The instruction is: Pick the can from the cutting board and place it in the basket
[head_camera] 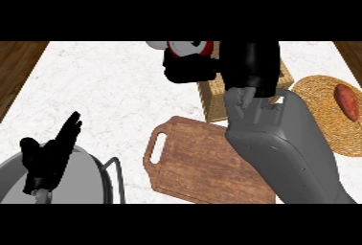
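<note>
a white marble counter (106, 81) carries a wooden cutting board (205, 162), a wicker basket (212, 98), a woven mat (332, 119) and a steel pot (84, 182).

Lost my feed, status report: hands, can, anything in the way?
Right hand shut on can, up over basket. Left hand open, resting lower left. Cutting board bare. Nothing seen blocking basket.

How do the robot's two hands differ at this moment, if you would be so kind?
The right hand is curled round the red and white can, while the left hand holds nothing, its fingers straight and pointing up. The right hand is far across the counter, beside the basket; the left hand rests near the lower left edge, over a grey pot. Both hands are black on grey forearms.
</note>
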`<state>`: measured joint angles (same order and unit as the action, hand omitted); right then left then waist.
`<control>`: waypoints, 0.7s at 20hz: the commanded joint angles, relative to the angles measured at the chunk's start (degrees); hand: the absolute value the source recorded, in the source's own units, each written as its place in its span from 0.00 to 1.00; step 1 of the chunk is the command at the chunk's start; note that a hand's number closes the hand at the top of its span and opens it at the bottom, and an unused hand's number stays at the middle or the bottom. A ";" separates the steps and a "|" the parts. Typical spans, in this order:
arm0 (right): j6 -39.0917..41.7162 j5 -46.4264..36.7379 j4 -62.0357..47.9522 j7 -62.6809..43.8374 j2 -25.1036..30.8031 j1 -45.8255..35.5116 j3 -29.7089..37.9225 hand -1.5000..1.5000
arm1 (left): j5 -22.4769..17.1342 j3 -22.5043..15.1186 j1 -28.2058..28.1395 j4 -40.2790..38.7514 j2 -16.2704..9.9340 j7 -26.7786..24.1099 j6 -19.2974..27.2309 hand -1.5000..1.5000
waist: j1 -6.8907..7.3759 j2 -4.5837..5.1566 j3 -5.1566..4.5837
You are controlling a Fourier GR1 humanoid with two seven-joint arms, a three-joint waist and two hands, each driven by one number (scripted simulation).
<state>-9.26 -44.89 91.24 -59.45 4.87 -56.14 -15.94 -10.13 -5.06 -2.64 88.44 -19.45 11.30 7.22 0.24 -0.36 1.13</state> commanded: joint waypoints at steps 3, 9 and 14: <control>0.56 3.55 -5.52 4.33 2.11 0.74 4.44 1.00 | -0.09 -2.51 -3.39 -6.56 2.10 4.33 -0.82 0.50 | 0.06 0.96 -1.14; -6.76 9.01 -10.39 9.92 -0.38 3.02 11.70 1.00 | -0.51 -1.76 -5.00 -5.80 1.49 3.34 -2.29 0.50 | 1.25 1.40 -1.08; -6.79 12.34 -10.50 15.58 -0.21 7.10 12.73 1.00 | -0.14 -1.83 -6.92 -5.40 2.16 2.63 -2.23 0.50 | 0.60 0.84 -1.08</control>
<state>-15.28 -35.92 80.97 -47.89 4.49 -51.99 -5.27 -9.81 -4.56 -2.44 88.64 -18.84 11.09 6.01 0.91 -0.03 1.24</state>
